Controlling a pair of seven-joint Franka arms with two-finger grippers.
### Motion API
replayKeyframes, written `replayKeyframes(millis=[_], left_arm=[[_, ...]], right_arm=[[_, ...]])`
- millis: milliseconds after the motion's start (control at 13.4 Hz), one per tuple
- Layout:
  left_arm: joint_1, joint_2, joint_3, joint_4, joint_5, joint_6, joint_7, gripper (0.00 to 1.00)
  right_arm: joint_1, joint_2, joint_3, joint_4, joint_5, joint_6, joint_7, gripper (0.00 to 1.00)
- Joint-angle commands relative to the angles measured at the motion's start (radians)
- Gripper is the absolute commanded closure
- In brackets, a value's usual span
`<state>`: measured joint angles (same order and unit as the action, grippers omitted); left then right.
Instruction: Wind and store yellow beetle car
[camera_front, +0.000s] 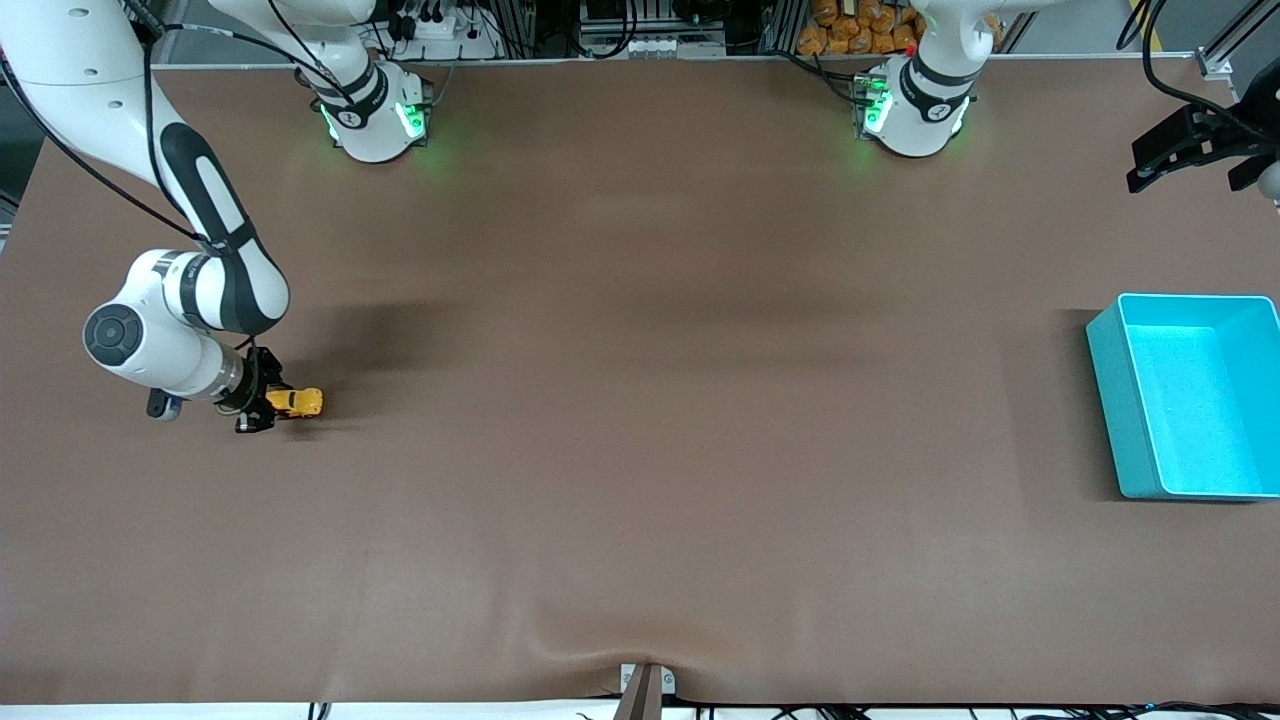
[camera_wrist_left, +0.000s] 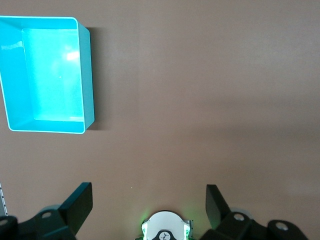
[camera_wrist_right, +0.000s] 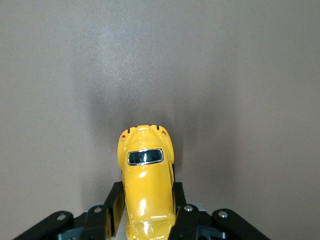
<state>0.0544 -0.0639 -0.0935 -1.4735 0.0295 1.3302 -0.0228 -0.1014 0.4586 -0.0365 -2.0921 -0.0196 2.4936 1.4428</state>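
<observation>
Right tool clamped, left tool agape.

Even overhead light, soft shadows on table, sharp focus, mild glare

One yellow beetle car; one teal bin, well apart from the car; two arms, each with one tool; one brown counter.
</observation>
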Motion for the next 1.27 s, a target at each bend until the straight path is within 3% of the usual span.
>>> replayKeyframes(millis=[0, 1194], left_arm=[[0.005, -0.002, -0.006, 0.002, 0.023, 0.004, 0.006, 0.00], [0.007, -0.002, -0.006, 0.002, 0.023, 0.004, 0.006, 0.00]], right_arm=[[-0.004, 0.040, -0.006, 0.003, -0.023, -0.022, 0.016, 0.83], [-0.017, 0.103, -0.085, 0.049, -0.054, -0.010, 0.024, 0.87]])
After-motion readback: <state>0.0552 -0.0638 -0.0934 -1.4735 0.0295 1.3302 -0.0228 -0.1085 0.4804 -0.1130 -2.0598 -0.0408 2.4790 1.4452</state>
